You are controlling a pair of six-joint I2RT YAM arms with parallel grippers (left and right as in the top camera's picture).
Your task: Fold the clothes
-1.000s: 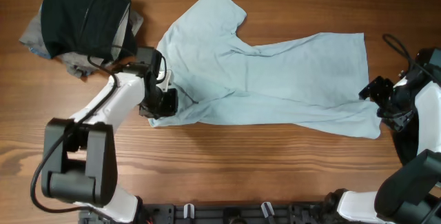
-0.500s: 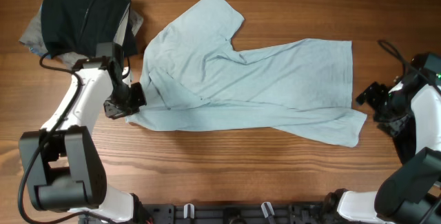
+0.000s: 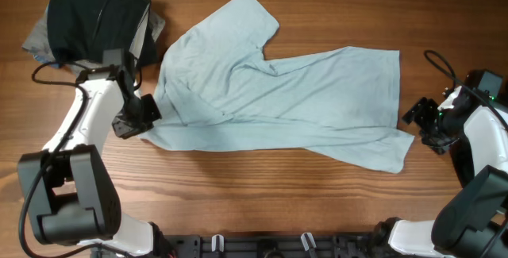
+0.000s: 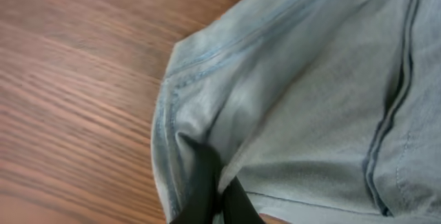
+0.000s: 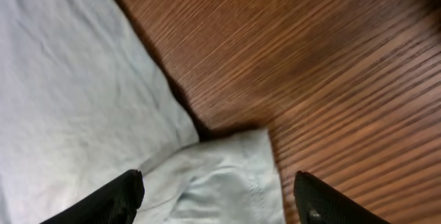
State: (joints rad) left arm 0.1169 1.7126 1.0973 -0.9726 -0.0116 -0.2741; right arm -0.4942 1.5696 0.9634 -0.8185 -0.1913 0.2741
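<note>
Blue shirt point(image 3: 278, 99) lies unfolded and rumpled across mid-frame on the tabletop point(image 3: 262, 198). Its long axis runs left to right, hem right, shoulders seemingly left, one sleeve pointing up. No fold is made; the dark pile point(image 3: 95, 20) upper left waits. Left tool point(image 3: 136, 121) pinches the shirt's left edge; right tool point(image 3: 417, 119) is spread over the hem corner.

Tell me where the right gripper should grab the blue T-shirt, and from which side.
Take the hemmed corner of the T-shirt nearest the right gripper, coming in from the right edge. It lies flat and free on the table, and sits between the open jaws.
</note>
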